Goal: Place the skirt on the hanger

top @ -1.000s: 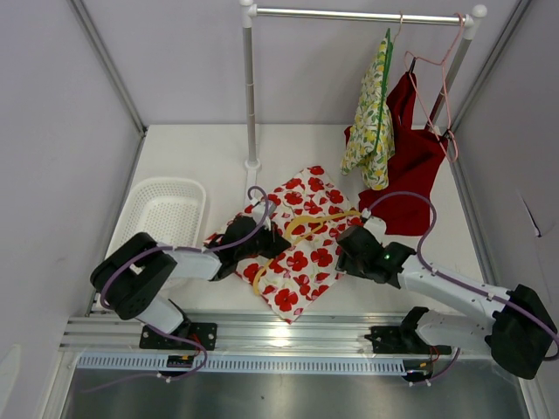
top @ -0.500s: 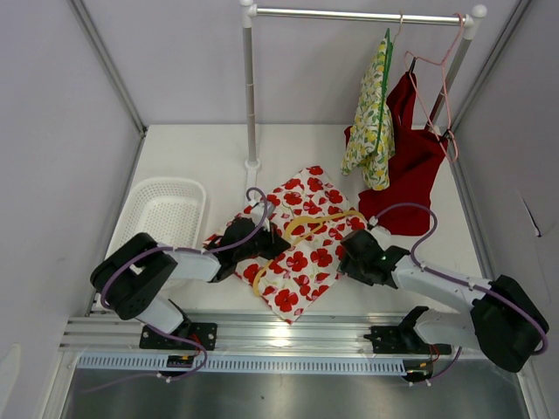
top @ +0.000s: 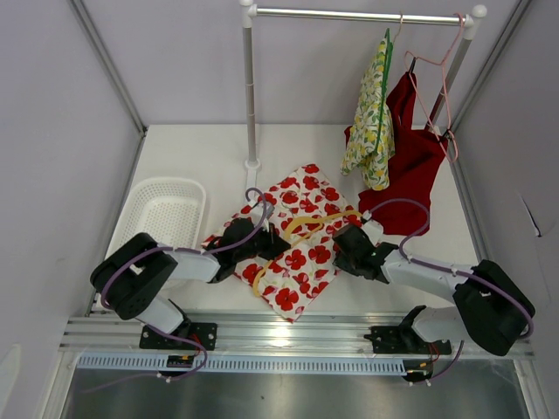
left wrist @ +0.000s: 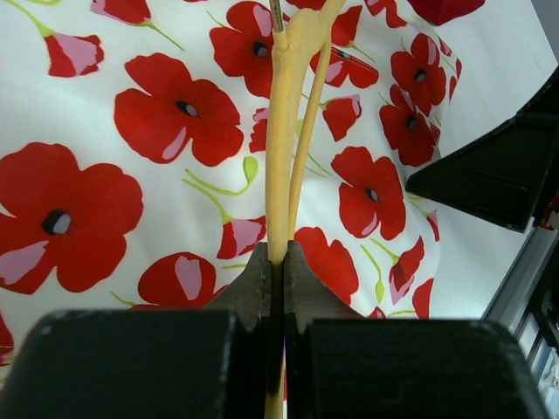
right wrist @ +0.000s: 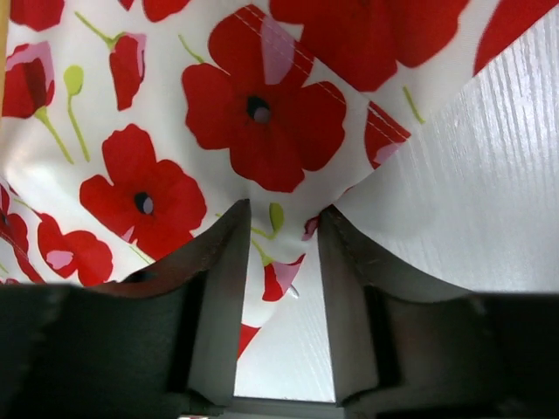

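The skirt (top: 301,196), white with red poppies, lies flat on the table's middle. A yellow hanger (top: 307,223) lies on top of it. My left gripper (top: 272,246) is at the skirt's left part, shut on the hanger's thin bar (left wrist: 284,131), which runs away from the jaws over the fabric (left wrist: 157,122). My right gripper (top: 343,245) is at the skirt's right edge. Its jaws (right wrist: 279,229) are open, with a corner of the skirt's edge (right wrist: 262,113) lying between the fingers on the white table (right wrist: 472,192).
A white basket (top: 166,214) stands at the left. A clothes rack with an upright pole (top: 251,96) and top rail (top: 358,15) stands behind. A yellow floral garment (top: 371,122), a red garment (top: 410,166) and a pink hanger (top: 441,78) hang from it at the right.
My right gripper has moved down and left, onto the skirt's right edge, and the skirt has shifted slightly away. The left gripper has held still on the hanger.
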`<state>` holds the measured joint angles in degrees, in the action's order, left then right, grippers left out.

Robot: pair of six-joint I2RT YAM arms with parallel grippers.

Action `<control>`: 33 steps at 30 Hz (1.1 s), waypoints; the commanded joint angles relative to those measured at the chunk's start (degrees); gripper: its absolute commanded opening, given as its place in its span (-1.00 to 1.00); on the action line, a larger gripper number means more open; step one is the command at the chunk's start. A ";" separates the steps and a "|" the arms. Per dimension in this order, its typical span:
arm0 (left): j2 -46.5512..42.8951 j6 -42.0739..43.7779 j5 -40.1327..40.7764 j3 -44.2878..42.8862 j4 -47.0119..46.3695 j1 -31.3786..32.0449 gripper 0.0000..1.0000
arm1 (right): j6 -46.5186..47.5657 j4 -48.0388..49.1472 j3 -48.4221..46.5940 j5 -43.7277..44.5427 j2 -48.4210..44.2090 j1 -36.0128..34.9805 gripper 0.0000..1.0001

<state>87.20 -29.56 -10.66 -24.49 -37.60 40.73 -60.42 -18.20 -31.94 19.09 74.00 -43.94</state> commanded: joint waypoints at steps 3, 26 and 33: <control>1.04 2.23 2.57 2.25 8.07 -0.83 -1.00 | -1.10 -2.28 2.06 -0.02 5.45 -0.27 -0.67; -2.21 -1.55 10.39 3.31 7.72 -2.15 -1.00 | 0.48 -14.15 1.97 0.95 -5.18 0.96 -1.00; -2.38 -0.41 11.89 3.22 8.43 -4.25 -1.00 | 2.06 -13.88 2.41 0.07 -5.44 2.81 -1.00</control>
<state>83.99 -32.69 -5.74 -22.15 -36.67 39.13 -59.86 -27.44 -30.44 18.63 68.95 -41.76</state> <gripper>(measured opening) 0.027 0.011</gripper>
